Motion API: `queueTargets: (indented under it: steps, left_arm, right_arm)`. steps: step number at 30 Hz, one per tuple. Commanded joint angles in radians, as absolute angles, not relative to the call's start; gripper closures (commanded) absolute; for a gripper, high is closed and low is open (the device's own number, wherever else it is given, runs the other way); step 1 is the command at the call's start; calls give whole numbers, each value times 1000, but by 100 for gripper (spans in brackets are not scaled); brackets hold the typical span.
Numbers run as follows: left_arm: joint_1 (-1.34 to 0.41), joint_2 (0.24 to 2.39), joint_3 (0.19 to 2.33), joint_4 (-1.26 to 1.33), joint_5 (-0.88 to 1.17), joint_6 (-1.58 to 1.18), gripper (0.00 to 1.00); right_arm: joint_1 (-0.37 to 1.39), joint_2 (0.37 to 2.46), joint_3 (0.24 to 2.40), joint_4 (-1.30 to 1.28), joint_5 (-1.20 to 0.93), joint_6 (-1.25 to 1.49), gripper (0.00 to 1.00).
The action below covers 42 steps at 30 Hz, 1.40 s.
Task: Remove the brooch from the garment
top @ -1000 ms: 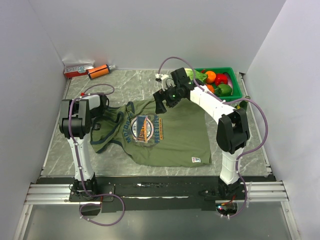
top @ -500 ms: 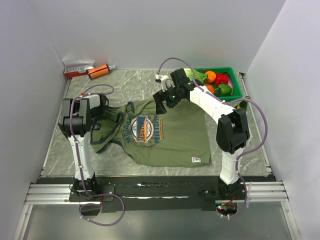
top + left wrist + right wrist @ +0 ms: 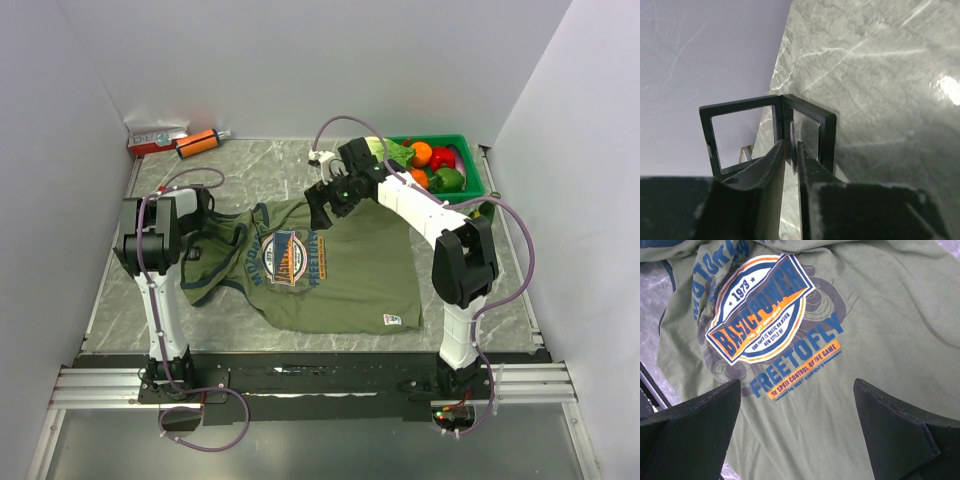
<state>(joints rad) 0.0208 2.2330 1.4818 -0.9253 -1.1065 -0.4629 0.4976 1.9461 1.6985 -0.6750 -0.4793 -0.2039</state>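
**Barely parted on the left, wide on the right**

Over on the left, we see the left gripper [image 3: 791, 146] with its dark fingers drawn close, a narrow slit between them. They sit at the corner of a black hinged square frame [image 3: 828, 142] standing on the grey marble-patterned table [image 3: 875, 75]. A thin pale sliver sits in that slit. We cannot tell whether it is the small whitish brooch, nor whether the fingers clamp it. The olive-green T-shirt with navy collar [image 3: 350, 280] lies spread on the table between the arms. Above its round blue-orange-white chest print [image 3: 757, 315] the right gripper [image 3: 796, 390] hangs with fingers wide apart, empty. Far right stands a green plastic crate [image 3: 474, 160] of bright fruit.
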Motion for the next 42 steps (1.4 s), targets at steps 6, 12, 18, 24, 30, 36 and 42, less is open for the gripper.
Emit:
queueTargets:
  steps: [6, 12, 18, 24, 30, 36, 42]
  left_arm:
    - [6, 2126, 1457, -884, -1037, -399, 68]
    - [6, 2112, 1445, -882, -1023, -388, 66]
    - [6, 2099, 1445, -876, -985, -370, 62]
    - [6, 2080, 1437, -879, -977, -370, 63]
    - [5, 2043, 1427, -859, -937, -333, 61]
    - [-58, 1974, 1491, -798, -772, -206, 45]
    - [-188, 1924, 1655, -726, -683, -26, 8]
  right_arm:
    - [506, 1882, 1700, -669, -472, -222, 0]
    - [505, 1882, 1697, -666, -474, -224, 0]
    - [506, 1881, 1694, -666, -474, -222, 0]
    - [505, 1879, 1692, -666, -471, -222, 0]
    - [506, 1881, 1695, -666, -468, -224, 0]
    - [506, 1884, 1718, -660, -437, -227, 0]
    - [497, 1845, 1813, -575, -93, -181, 0]
